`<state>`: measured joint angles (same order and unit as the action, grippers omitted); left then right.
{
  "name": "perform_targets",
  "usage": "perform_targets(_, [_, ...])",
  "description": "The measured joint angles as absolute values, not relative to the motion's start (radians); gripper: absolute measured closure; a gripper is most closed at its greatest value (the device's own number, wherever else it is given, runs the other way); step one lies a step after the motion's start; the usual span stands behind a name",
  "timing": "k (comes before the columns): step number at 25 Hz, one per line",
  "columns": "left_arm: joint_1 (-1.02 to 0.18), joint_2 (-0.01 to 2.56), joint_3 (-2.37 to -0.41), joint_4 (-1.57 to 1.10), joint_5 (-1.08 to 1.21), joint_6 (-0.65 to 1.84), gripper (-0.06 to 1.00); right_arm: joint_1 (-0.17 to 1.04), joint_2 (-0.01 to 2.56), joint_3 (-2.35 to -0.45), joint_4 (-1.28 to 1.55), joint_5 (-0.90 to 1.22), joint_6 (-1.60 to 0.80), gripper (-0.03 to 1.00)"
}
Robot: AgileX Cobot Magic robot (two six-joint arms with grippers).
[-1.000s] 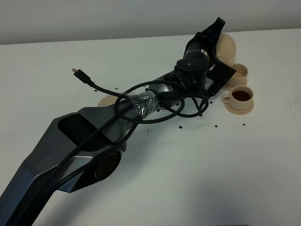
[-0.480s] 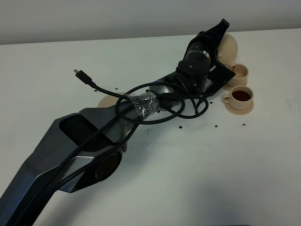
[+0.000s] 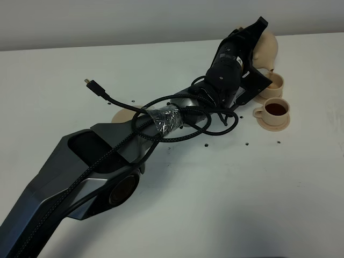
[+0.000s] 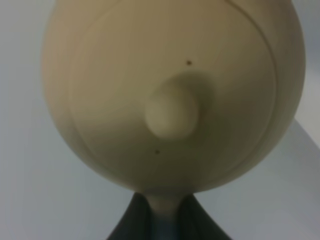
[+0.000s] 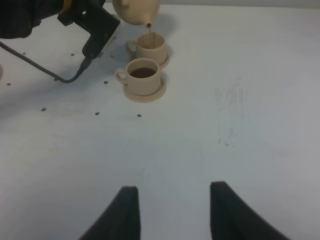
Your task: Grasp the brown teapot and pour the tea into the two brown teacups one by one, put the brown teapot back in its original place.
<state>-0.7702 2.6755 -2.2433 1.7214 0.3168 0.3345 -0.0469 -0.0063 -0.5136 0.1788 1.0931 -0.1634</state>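
Gaping, empty: right gripper (image 5: 173,189), 2 fingers apart over the table (image 5: 250,125). Next, near cup (image 5: 143,75), holding dark tea. Just behind, far cup (image 5: 151,46), under the spout. Furthest, teapot (image 5: 136,10), tilted, tea streaming down, its handle clamped in the left gripper (image 4: 160,222).

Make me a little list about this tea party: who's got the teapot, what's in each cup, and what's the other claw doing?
teapot: round pale tan clay teapot, lifted and tipped, spout down
held by: left gripper, shut on its handle
pouring: thin brown stream falling into the farther tan teacup
nearer tan teacup: on its saucer, dark tea inside
wide tan saucer: mostly hidden under the arm
right gripper: open, empty, above the white table
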Motion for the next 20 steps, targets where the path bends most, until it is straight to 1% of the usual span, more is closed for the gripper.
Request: perform_targets(20, [-0.770, 2.676, -2.243, 1.774, 0.294, 0.324, 0.81, -0.047, -0.006, -0.514, 0.179, 1.093, -0.163, 0.64])
